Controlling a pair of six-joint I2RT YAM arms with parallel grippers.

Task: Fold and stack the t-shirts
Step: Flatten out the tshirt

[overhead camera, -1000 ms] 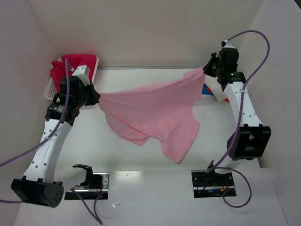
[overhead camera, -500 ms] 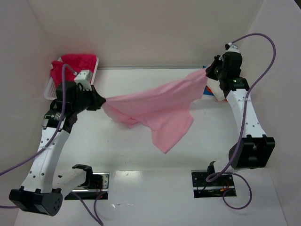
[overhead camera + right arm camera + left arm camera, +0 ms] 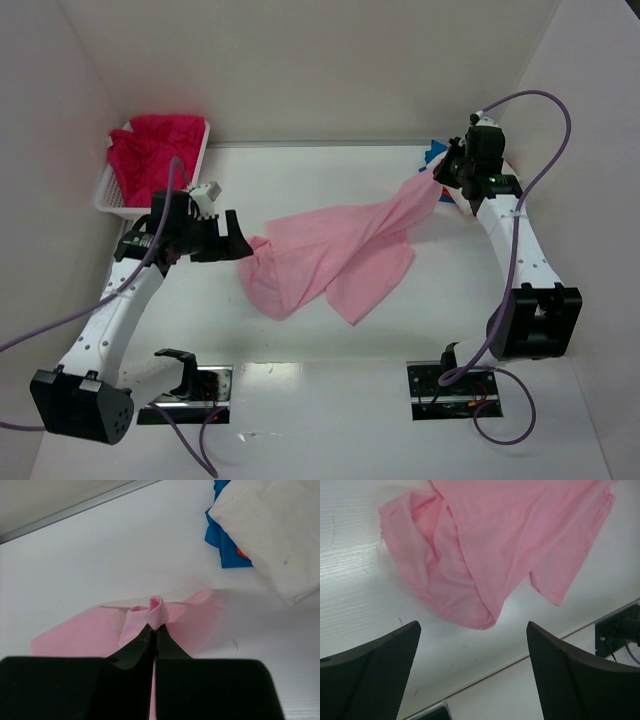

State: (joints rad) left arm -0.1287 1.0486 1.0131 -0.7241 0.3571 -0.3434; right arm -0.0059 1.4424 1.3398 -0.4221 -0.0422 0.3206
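A flat white table top with a faint grain [image 3: 300, 170] is closed in by three plain, matte off-white walls: a back wall [image 3: 320, 70], a left wall [image 3: 50, 120] and a right wall [image 3: 600, 200]. A thin grey strip [image 3: 75, 510] runs where table meets back wall. A white plastic lattice basket [image 3: 105, 200] sits in the far left corner (close to the left wall), a smooth white board [image 3: 320, 430] lies along the near edge, and the light is even, with only pale shadows.
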